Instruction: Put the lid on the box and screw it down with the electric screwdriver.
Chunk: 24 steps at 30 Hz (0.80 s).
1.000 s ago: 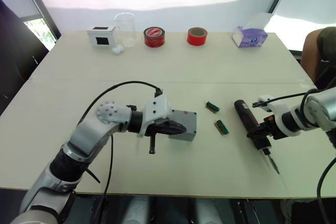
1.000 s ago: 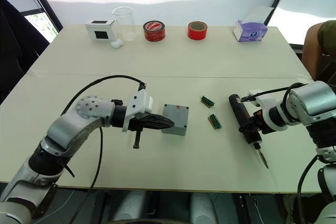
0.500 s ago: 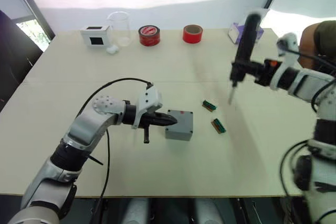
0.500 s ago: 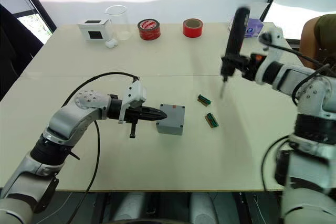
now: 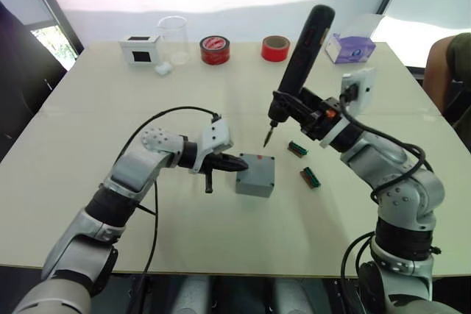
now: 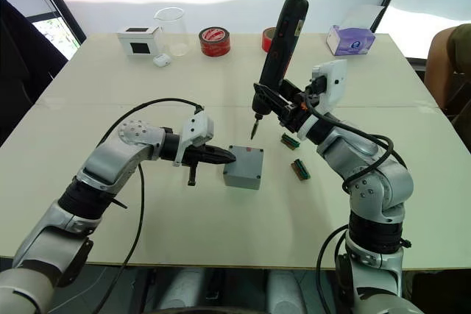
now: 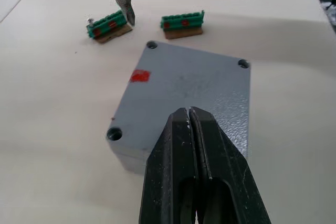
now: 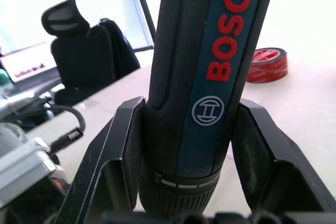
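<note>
Box [image 5: 255,174] sits mid-bench [image 5: 110,101], lid [image 7: 184,90] on top. My left tool [image 5: 239,165] has its fingers together, tip on the lid's left edge. My right tool [image 8: 189,150] is clamped on the electric screwdriver [image 5: 298,56], held near upright, bit just above the box's far side. Two green strips [image 5: 303,163] lie right of the box. Far edge: tape rolls [image 5: 215,50], beaker [image 5: 174,39], white box [image 5: 141,49], tissue box [image 5: 349,49]. Bright windows behind.

- Bright, washed-out daylight is admitted from the far windows.
- Soft shadows are cast on the table [image 5: 88,108].
- Backgrounds in the right wrist view are blurred.
</note>
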Each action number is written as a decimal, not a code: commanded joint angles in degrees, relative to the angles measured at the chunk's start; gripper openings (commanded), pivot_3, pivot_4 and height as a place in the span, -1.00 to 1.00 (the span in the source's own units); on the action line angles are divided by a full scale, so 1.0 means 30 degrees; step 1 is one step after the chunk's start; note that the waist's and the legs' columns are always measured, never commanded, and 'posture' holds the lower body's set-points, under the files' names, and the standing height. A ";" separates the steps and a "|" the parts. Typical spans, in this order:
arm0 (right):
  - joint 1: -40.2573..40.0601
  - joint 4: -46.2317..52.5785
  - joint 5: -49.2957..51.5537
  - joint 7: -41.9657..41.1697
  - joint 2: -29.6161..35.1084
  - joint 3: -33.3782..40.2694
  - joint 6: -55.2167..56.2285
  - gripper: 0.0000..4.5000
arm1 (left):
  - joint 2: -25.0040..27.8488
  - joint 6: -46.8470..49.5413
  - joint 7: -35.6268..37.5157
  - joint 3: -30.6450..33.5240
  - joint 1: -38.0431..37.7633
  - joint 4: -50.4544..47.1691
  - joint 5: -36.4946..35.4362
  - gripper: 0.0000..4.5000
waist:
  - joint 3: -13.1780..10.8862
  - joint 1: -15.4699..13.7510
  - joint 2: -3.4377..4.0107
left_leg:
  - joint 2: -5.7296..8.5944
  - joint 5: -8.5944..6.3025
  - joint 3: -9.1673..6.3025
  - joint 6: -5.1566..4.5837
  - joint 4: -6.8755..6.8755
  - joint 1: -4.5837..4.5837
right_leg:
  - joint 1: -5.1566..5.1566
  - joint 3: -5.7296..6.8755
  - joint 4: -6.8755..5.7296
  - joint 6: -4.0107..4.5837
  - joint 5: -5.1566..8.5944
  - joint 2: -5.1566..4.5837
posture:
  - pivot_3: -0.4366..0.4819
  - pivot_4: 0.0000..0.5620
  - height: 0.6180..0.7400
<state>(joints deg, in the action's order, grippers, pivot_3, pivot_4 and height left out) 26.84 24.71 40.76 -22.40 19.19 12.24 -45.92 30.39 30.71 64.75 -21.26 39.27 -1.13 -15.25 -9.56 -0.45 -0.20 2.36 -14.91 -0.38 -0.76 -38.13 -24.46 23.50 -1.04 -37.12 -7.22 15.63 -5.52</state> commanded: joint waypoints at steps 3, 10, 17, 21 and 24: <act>-0.0401 0.0705 -0.0813 -0.0701 0.0193 -0.1004 0.1863 -0.18 | -0.0227 -0.0150 0.0029 -0.0476 0.0414 -0.0171 0.0805 -1.00 | 0.0000 0.0124 0.0000 | -0.0010 0.0001 0.0000 0.0002 0.0000 0.0003 | 0.0006 -0.0002 -0.0004 0.0000 0.0000 0.0008 | -0.05 -0.47 1.00; -0.1058 0.0324 -0.1729 -0.0852 0.0589 -0.1321 0.2832 -0.18 | -0.0059 -0.0351 0.0177 -0.0739 -0.0133 -0.0257 0.1353 -1.00 | 0.0000 0.0310 0.0000 | -0.0018 0.0001 -0.0008 0.0002 0.0002 0.0010 | -0.0006 -0.0001 -0.0001 0.0001 0.0001 0.0016 | -0.05 -0.47 1.00; -0.1429 -0.0094 -0.2469 -0.0997 0.0771 -0.1564 0.3652 -0.18 | 0.0058 -0.0357 0.0207 -0.0621 -0.0355 -0.0259 0.1425 -1.00 | 0.0002 0.0356 -0.0002 | -0.0020 0.0001 -0.0010 0.0001 0.0003 0.0022 | -0.0014 -0.0002 -0.0002 0.0001 0.0001 0.0017 | -0.05 -0.47 1.00; -0.1661 -0.0363 -0.2781 -0.1298 0.0998 -0.1869 0.3778 -0.18 | 0.0077 -0.0287 0.0187 -0.0555 -0.0431 -0.0270 0.1431 -1.00 | 0.0003 0.0344 -0.0004 | -0.0019 0.0001 -0.0010 0.0002 0.0001 0.0025 | -0.0022 -0.0002 -0.0002 0.0001 0.0001 0.0015 | -0.05 -0.47 1.00; -0.1990 -0.0352 -0.3023 -0.1649 0.1211 -0.2301 0.3787 -0.18 | 0.0126 -0.0301 0.0213 -0.0523 -0.0466 -0.0206 0.1438 -1.00 | 0.0006 0.0348 -0.0006 | -0.0019 0.0001 -0.0011 0.0002 0.0001 0.0034 | -0.0029 -0.0001 -0.0002 0.0001 0.0001 0.0016 | -0.05 -0.47 1.00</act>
<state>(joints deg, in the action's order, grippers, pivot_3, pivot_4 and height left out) 21.36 22.64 32.51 -26.53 21.76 5.96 -35.43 29.87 29.33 65.09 -22.13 38.97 -2.30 -12.14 -9.55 0.59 -0.22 2.30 -14.91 -0.42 -0.76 -38.13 -24.34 23.40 -1.04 -37.13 -7.21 15.63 -5.48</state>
